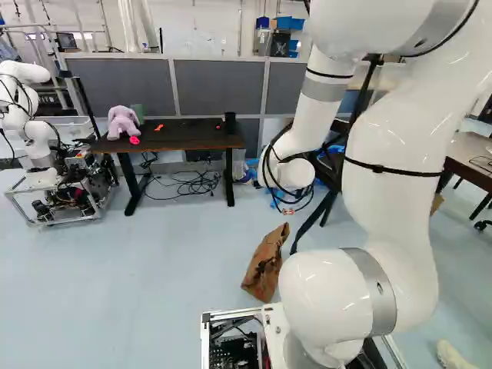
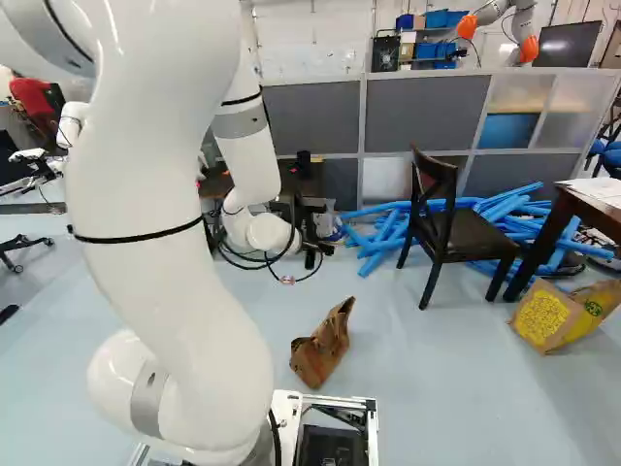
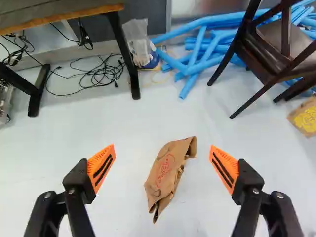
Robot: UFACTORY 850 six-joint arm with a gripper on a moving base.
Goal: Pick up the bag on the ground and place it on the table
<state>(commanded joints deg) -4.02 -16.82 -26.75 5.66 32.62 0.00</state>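
Beyond the arm's wrist in the right base view, the black gripper (image 2: 312,233) is partly visible. In the wrist view the gripper (image 3: 163,167) stands wide open, holding nothing. A crumpled brown paper bag (image 3: 170,170) with red print shows between the two orange pads, lower down on the floor and apart from both. The same bag (image 1: 266,265) lies ahead of the base, left of the arm's lower joint in the left base view; the bag (image 2: 324,345) also shows in the right base view. A dark table (image 1: 184,137) stands against the grey partition.
A pink plush toy (image 1: 123,121) sits on the dark table, with loose cables (image 1: 192,183) below. Blue foam tubes (image 2: 388,233) lie behind a dark chair (image 2: 448,218). At the right stand another table (image 2: 594,192) and a yellow-printed bag (image 2: 553,316). Another robot (image 1: 34,138) stands far left.
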